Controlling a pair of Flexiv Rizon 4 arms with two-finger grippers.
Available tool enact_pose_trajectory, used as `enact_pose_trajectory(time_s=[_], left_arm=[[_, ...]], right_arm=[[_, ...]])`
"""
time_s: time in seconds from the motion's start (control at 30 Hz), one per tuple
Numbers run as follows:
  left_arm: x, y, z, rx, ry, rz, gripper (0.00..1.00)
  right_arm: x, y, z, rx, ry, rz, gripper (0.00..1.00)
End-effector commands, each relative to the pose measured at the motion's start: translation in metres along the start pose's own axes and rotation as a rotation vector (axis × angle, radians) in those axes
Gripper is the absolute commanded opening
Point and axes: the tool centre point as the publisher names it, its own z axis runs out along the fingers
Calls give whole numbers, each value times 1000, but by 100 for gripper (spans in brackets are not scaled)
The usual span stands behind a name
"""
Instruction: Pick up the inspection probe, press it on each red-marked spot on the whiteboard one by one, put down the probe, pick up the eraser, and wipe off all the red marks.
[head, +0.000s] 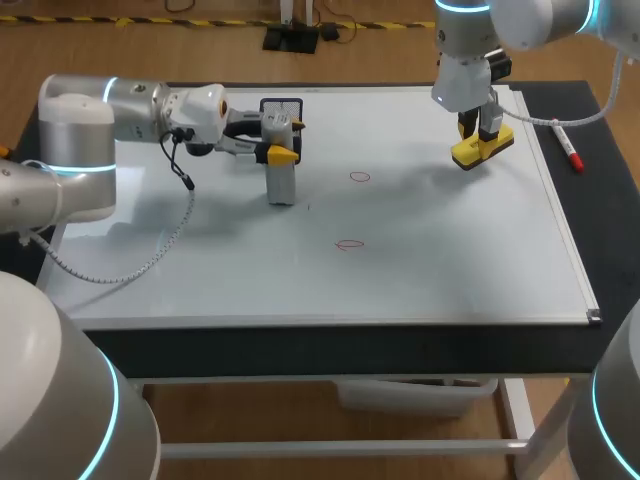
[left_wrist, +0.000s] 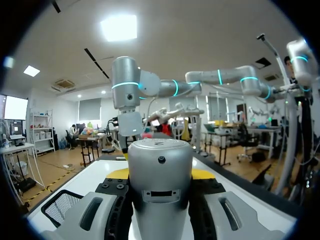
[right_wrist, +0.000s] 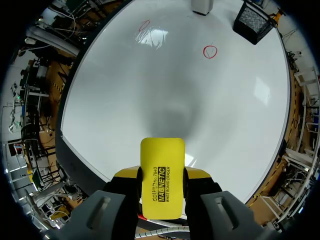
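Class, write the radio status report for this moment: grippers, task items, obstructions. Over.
Left gripper shut on probe, upright on whiteboard. Right gripper shut on eraser. Two red marks unwiped; nothing between eraser and them.

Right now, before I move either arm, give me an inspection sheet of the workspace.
Surface: white whiteboard, two red circle marks unwiped.
Job's things: silver cylindrical probe upright on board; yellow block eraser near board's far right corner.
Clutter: black mesh basket behind probe; red marker pen right of board.
Tools: left tool shut on probe; right tool shut on eraser.
Cables: white coiled cable draped on board's left.
Surroundings: black table under board.
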Motion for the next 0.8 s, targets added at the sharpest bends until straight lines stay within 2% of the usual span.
enact_pose_trajectory(time_s=[0.03,0.53,0.8], left_arm=[[-1,2,1,2,6,1,0],[0,5,0,3,7,-2,0],[0,0,-2,1,-3,5,0]], right_arm=[[0,-1,-2,3,3,-1,0],[0,-1,-2,3,3,-1,0],[0,-1,-2,3,3,-1,0]])
